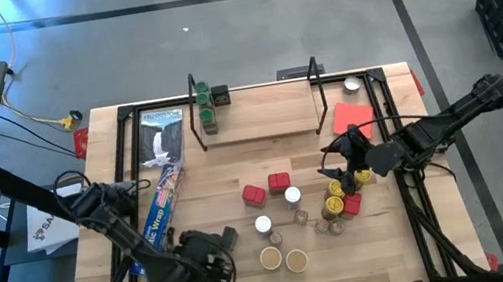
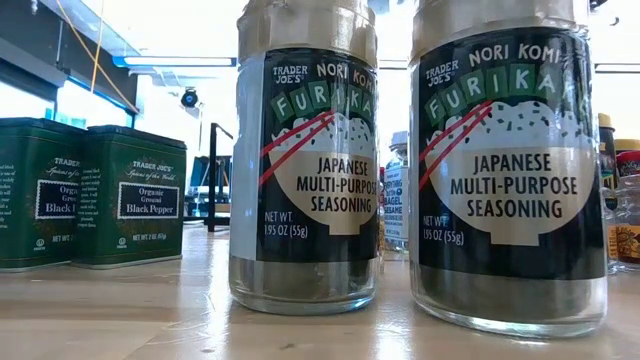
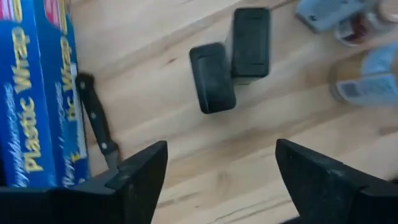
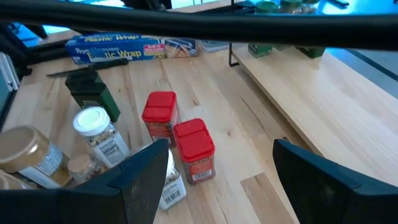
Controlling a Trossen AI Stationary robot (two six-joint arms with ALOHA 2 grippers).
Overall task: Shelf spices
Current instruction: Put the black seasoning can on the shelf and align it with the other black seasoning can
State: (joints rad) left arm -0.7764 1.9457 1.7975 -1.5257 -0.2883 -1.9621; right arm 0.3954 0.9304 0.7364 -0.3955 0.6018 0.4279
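The left gripper (image 1: 217, 258) hovers near the table's (image 1: 237, 174) front edge, fingers (image 3: 146, 171) apart and empty, above two dark tins (image 3: 230, 59) standing upright side by side. The right gripper (image 1: 336, 163) hangs over the jar cluster (image 1: 337, 198) toward the right edge, fingers (image 4: 146, 168) apart, two red tins (image 4: 180, 134) just ahead. To pick well, it should centre on one tin, descend straight, and close across flat sides. The shelf (image 1: 257, 110) runs lengthwise along the back edge, green jars (image 1: 206, 105) at its left end.
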